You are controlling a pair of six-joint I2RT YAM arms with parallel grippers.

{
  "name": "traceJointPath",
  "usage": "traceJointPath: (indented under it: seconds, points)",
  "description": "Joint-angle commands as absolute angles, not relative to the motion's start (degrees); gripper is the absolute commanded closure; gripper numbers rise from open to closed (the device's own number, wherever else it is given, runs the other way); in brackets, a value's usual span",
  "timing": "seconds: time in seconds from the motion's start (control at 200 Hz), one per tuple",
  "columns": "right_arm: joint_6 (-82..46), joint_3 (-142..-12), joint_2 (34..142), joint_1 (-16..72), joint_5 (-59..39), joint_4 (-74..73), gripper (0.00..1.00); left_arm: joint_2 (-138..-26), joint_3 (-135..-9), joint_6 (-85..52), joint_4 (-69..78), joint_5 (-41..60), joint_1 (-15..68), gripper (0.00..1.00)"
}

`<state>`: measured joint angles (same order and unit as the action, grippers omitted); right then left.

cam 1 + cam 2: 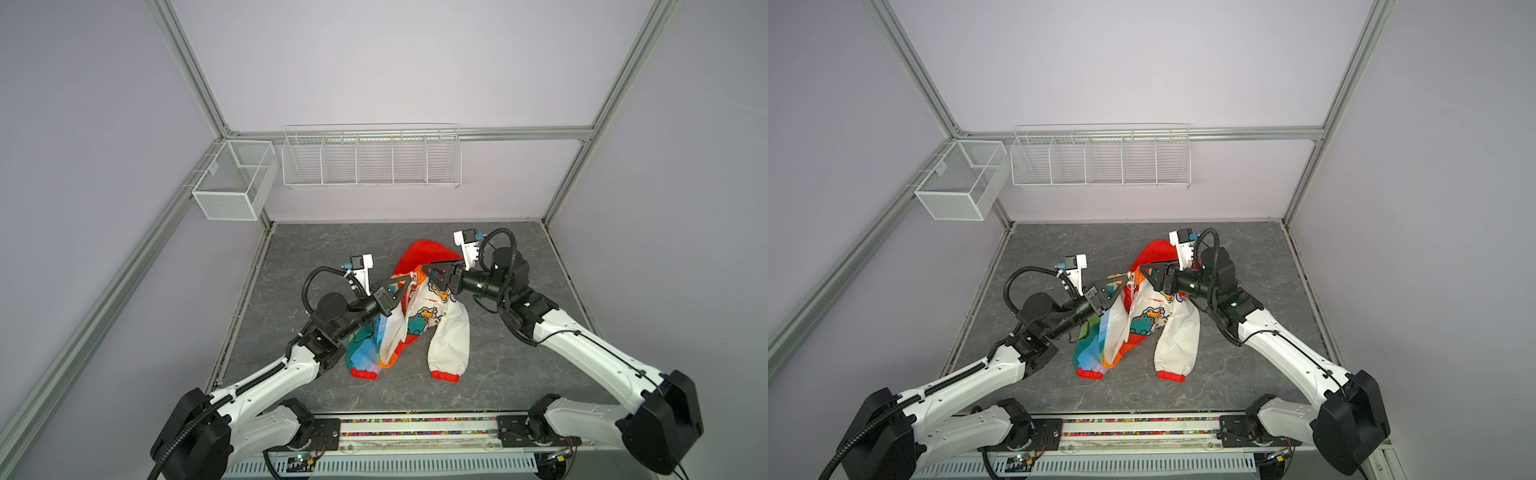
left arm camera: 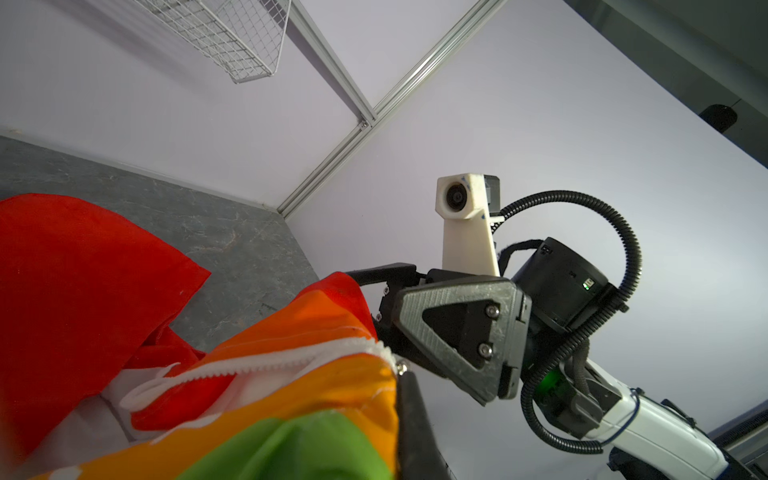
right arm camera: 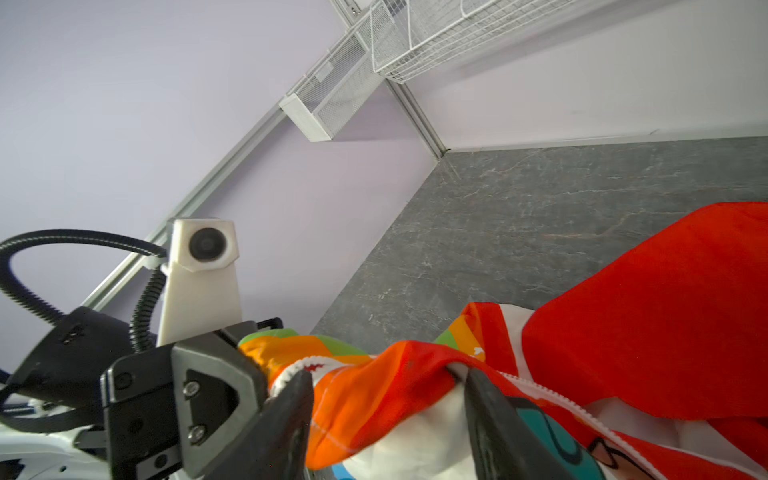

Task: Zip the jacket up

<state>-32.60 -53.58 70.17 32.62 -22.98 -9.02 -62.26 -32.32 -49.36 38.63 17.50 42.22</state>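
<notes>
Nearest us, the jacket [image 1: 419, 324] lies rumpled mid-tabletop [image 1: 332, 257], its red cuffs [image 1: 445, 376] toward us. Farther in, our left fingers [image 1: 405, 286] are pressed together, pinching the rainbow half's zipper [image 2: 266, 363] edge and holding it raised. Our right fingers [image 3: 490, 415] stand spread, with cloth between them. The red hood [image 1: 428, 253] lies farthest.

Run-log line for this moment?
left pincer: shut on jacket, rainbow edge | right pincer: open around fabric | jacket: top lifted, cuffs on table | zipper closure: unclear
</notes>
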Motion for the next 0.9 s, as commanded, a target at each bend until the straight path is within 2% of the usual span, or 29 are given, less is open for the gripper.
traceJointPath:
  seconds: [0.0,0.25,0.48,0.695,0.895]
  points:
    - [-29.04,-53.54,68.74,32.00,-20.01,-2.84,0.38,-61.19,-32.14,-50.53,36.00,18.59,41.79,1.00]
    - [-24.81,-53.75,63.11,31.69,-12.47,7.67,0.37,-61.00,-33.05,-49.84,35.08,18.33,41.48,1.00]
    - [-22.67,-58.13,61.78,32.57,-14.65,19.04,0.46,-60.82,-33.61,-49.16,34.13,17.49,41.31,1.00]
    - [-12.06,-65.65,63.62,41.08,-5.75,29.60,0.51,-60.65,-36.08,-48.39,29.44,17.74,41.13,1.00]
    - [-4.97,-69.84,65.45,46.70,-0.12,32.15,0.50,-59.28,-38.66,-48.51,22.35,17.62,41.13,1.00]
